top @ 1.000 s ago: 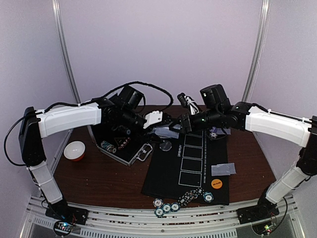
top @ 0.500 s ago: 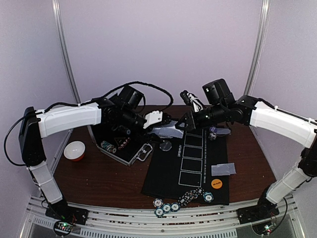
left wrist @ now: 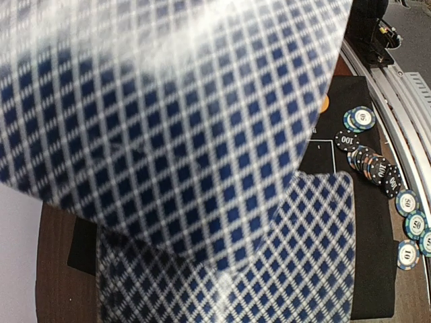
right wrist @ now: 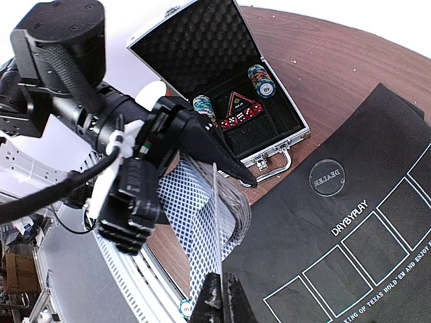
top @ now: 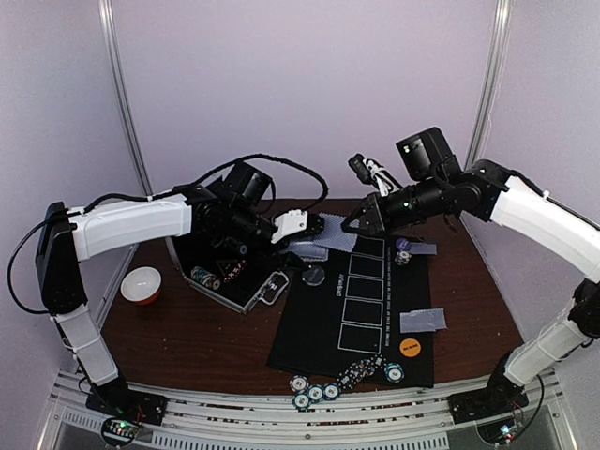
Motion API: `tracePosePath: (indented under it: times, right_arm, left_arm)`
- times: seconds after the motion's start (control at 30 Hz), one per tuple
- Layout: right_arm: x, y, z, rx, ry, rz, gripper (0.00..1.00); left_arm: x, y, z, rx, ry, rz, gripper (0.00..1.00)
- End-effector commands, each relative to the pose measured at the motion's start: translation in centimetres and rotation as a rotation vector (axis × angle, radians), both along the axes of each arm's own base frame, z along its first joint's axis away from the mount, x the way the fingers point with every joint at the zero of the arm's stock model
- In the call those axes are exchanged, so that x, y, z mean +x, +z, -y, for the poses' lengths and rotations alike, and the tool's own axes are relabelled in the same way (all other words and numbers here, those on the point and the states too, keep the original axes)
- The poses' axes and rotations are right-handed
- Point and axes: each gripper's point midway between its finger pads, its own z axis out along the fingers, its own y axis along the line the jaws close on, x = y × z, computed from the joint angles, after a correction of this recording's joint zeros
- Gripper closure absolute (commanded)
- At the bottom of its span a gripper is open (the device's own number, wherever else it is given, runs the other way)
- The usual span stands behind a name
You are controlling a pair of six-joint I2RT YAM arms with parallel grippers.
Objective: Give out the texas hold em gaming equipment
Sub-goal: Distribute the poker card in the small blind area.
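Gripping lattice-backed deck (right wrist: 234, 214) in left hand (top: 314, 232), right hand (right wrist: 217, 297) pinched on one thin card (right wrist: 195, 232)

Chip cluster (top: 361, 372) along mat's (top: 309, 339) near edge

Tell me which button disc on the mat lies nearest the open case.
The dark DEALER disc, at the mat edge beside the case; the orange disc lies far off by the chip pile.
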Motion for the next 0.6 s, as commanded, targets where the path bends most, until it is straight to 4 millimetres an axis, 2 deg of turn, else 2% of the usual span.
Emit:
tracePosePath:
  times: [0.0,0.07,0.13,0.2,0.27,0.33,0.4,0.5,0.57]
  right_arm:
    - [-1.2,1.2,1.4,-0.047,0.031,0.019,1.00]
    - [-0.8,1.5,2.5,-0.083,0.020,0.034,1.00]
    - [0.3,2.4,4.6,-0.134,-0.030,0.074,1.00]
    - [1.8,2.8,7.6,-0.173,-0.109,0.091,1.00]
    - [4.2,2.4,12.0,-0.226,-0.228,0.083,1.00]
    - [6.1,0.6,15.6,-0.295,-0.315,0.052,1.00]
    - [8.3,-2.2,18.5,-0.388,-0.382,0.003,1.00]
    - [11.0,-5.8,21.3,-0.507,-0.389,-0.052,1.00]
    - [13.0,-7.5,22.4,-0.556,-0.363,-0.069,1.00]
  left_arm:
    - [0.4,1.8,0.2,-0.052,0.001,0.036,0.45]
    - [0.4,1.9,0.2,-0.052,0.002,0.038,0.45]
    - [0.4,1.8,0.0,-0.051,0.006,0.041,0.45]
    - [0.3,1.8,-0.1,-0.048,0.007,0.042,0.45]
    - [0.3,1.9,-0.2,-0.048,0.009,0.043,0.45]
    - [0.2,1.9,-0.2,-0.049,0.008,0.042,0.45]
    - [0.1,2.0,-0.2,-0.054,0.003,0.038,0.45]
    - [0.1,2.1,-0.1,-0.059,0.002,0.030,0.45]
    - [-0.1,2.2,-0.2,-0.060,0.001,0.029,0.45]
